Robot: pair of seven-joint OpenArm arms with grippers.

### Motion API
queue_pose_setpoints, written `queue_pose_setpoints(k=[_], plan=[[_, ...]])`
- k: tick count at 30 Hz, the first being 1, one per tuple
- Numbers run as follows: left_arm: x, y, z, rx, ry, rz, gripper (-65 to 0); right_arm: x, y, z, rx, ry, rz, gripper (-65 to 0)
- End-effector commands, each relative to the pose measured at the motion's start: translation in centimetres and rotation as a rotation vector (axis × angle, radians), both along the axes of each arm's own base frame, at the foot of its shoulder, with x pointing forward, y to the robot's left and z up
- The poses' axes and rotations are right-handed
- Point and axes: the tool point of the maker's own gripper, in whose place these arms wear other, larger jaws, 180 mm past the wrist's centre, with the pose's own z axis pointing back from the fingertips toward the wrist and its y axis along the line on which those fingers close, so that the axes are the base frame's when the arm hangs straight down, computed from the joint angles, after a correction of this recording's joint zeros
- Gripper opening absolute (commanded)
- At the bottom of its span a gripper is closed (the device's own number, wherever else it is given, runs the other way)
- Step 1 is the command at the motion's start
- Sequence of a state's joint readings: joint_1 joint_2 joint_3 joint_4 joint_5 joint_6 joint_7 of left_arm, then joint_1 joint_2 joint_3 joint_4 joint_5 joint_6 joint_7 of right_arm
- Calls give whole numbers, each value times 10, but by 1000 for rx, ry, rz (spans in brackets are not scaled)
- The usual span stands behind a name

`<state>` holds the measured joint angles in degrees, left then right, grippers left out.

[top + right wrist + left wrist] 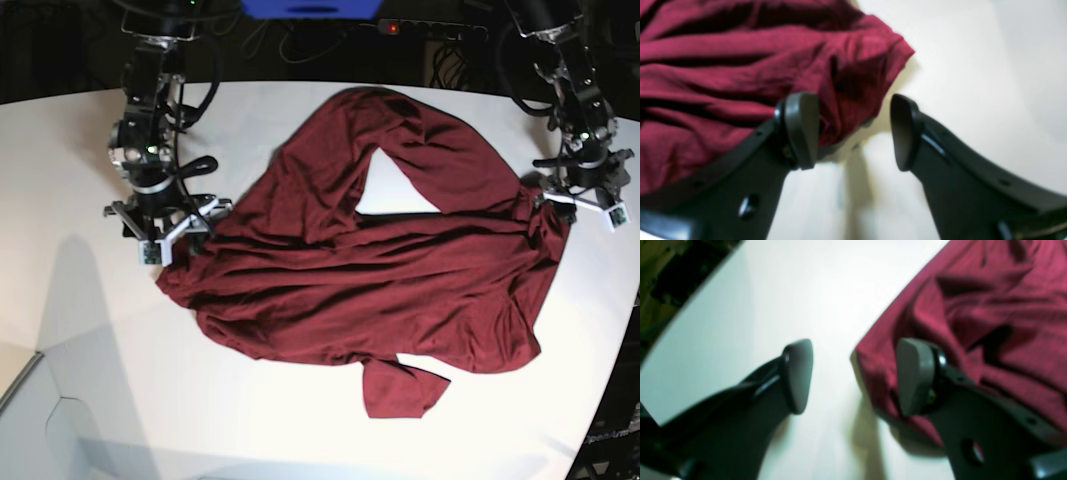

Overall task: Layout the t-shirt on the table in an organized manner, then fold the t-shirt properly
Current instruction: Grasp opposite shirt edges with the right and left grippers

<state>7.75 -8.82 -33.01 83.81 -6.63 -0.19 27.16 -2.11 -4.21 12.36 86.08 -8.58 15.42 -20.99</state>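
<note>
We are seeing a plain dark red t-shirt point(400, 270) lying on a plain white table point(80, 330); the black-looking gripper fingers point(800, 373) are showing blurred, perhaps dark grey.

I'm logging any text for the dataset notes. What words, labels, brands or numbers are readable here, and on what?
None can be read.
The t-shirt is plain dark red, with no print or tag showing.
The table is bare white.
Both wrist views are blurred; the gripper fingers show no markings.
</note>
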Motion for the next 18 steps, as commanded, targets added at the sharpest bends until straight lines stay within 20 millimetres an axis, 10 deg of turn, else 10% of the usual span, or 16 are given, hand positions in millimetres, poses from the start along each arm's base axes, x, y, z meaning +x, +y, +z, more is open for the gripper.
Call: queue_pose_setpoints(k=[1,6,12,18], plan=[[8,7,13,30,-38,0,-266,16,-1,18,2,-70,0,-306],[5,7,4,19,-19,3,-266,26,-1,15,6,-64,6,-357],[5,6,-2,10,-9,6,-266,28,-3,18,5,-72,-2,-650],[5,7,-10,-6,8,13,-266,24,-27,24,-34,-83,-32,-650]])
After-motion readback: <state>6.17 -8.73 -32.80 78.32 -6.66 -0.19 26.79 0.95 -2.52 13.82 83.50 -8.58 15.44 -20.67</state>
